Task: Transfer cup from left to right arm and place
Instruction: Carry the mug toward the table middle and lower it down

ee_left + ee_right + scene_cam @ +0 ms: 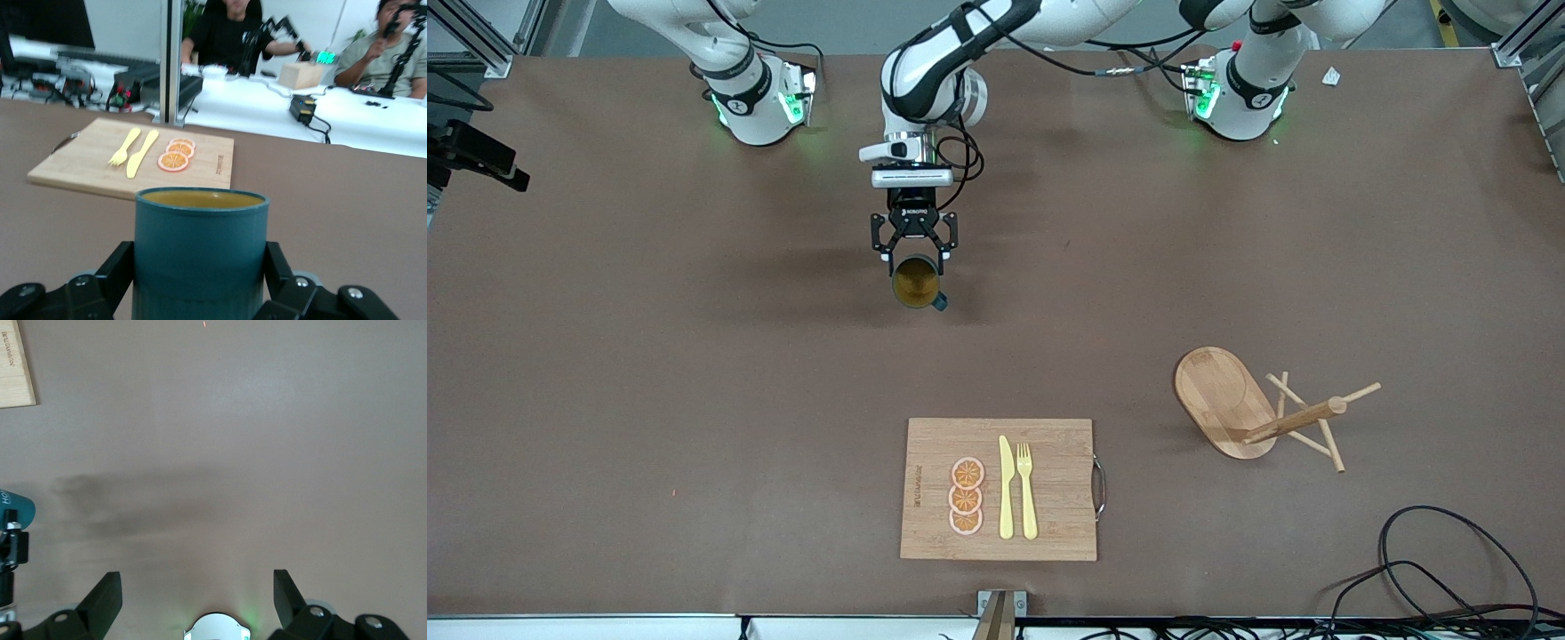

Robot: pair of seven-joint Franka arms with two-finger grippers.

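Covering the front view, a brown surface (649, 373) carries a cutting board (934, 444) and a toppled peg rack (1258, 413), while the left gripper (914, 256) pinches the cup (917, 283) above it. Left wrist: the teal cup (200, 257), mustard inside, sits between the fingers (117, 270). Right wrist: the right gripper (197, 590) hangs spread over bare surface.

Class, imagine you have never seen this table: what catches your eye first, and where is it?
First, the teal cup held above the bare middle of the table in the left gripper, jaws shut on its sides. Next, the cutting board nearest the front camera, carrying orange slices and a yellow knife and fork.
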